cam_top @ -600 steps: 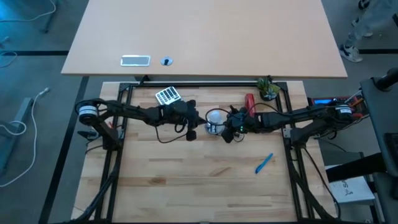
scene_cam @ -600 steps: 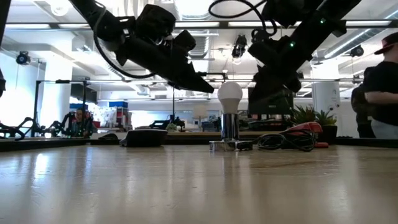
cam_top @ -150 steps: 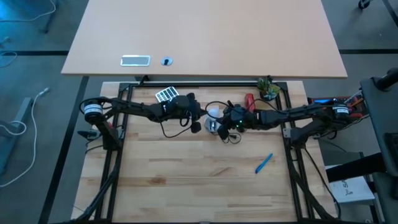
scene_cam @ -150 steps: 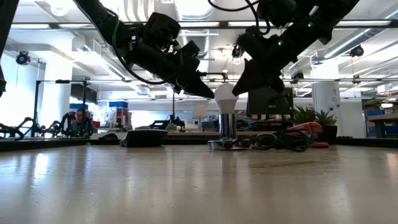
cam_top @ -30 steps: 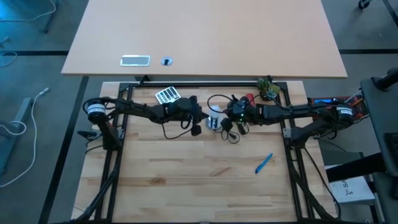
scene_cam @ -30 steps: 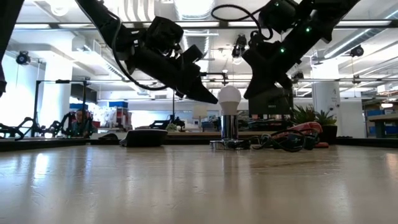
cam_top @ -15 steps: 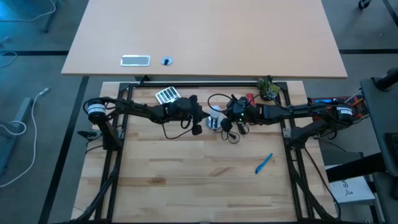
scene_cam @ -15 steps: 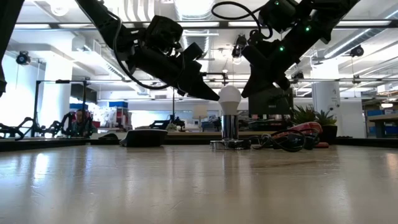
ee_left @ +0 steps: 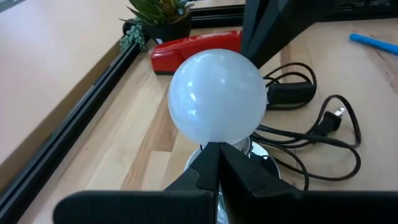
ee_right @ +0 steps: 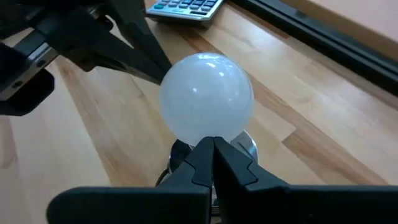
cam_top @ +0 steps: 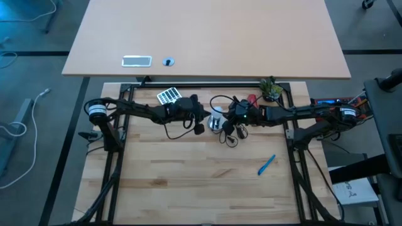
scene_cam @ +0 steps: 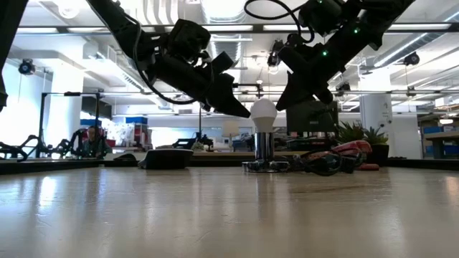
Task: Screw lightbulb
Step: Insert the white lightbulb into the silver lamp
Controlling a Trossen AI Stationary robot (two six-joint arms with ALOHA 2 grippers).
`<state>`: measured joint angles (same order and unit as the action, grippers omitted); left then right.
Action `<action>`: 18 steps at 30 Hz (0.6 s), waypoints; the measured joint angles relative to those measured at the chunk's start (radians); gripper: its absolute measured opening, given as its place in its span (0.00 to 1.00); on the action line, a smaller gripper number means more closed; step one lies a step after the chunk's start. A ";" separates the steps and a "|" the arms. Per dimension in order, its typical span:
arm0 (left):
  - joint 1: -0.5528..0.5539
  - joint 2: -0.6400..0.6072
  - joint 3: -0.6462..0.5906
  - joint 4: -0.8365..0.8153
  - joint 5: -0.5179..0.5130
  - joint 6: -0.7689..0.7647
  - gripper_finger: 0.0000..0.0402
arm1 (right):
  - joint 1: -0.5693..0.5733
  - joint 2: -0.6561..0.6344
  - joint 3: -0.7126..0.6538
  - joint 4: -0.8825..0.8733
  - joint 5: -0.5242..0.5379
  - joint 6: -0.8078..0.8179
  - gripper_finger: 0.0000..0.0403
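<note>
Lightbulb (scene_cam: 263,112) front and centre for you: its frosted globe stands upright on the shiny silver socket (scene_cam: 265,147), just right of the middle in the low view, with the socket's base sitting on the wooden table (cam_top: 188,182). From above you'll find the same bulb (cam_top: 217,114) a little above the centre of the frame, squeezed between your two arms.

Your left gripper (scene_cam: 240,109) comes in from the upper left of the low view, fingers pressed together into a single point, tip right at the globe's left side. Through its own wrist camera those closed fingers (ee_left: 214,163) sit right under the bulb (ee_left: 217,96); whether they actually touch it you cannot tell.

Your right gripper (scene_cam: 285,99) slants down from the upper right, also pinched shut on nothing, tip just beside the globe's right shoulder. Its wrist camera shows the closed fingers (ee_right: 211,155) against the bulb's lower edge (ee_right: 206,99).

To the right of the socket you've got the black cord (ee_left: 311,134) looping across the wood, the red stapler (ee_left: 199,45) and a small potted plant (ee_left: 160,14). A calculator (cam_top: 168,96) lies upper left of the bulb in the overhead shot, and a blue pen (cam_top: 266,165) lies well apart, lower right.
</note>
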<state>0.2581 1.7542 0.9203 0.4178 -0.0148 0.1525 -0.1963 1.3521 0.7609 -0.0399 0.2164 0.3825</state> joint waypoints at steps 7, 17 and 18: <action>0.001 0.000 0.000 0.000 -0.006 -0.005 0.00 | 0.010 0.000 0.000 0.008 -0.014 0.002 0.00; -0.006 -0.058 0.000 -0.267 0.004 -0.013 0.00 | 0.009 -0.054 0.000 -0.119 0.050 0.026 0.00; -0.006 -0.059 0.000 -0.290 0.008 -0.013 0.00 | 0.009 -0.059 0.000 -0.129 0.061 0.026 0.00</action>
<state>0.2516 1.6948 0.9203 0.1276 -0.0071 0.1394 -0.1874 1.2934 0.7612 -0.1684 0.2778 0.4081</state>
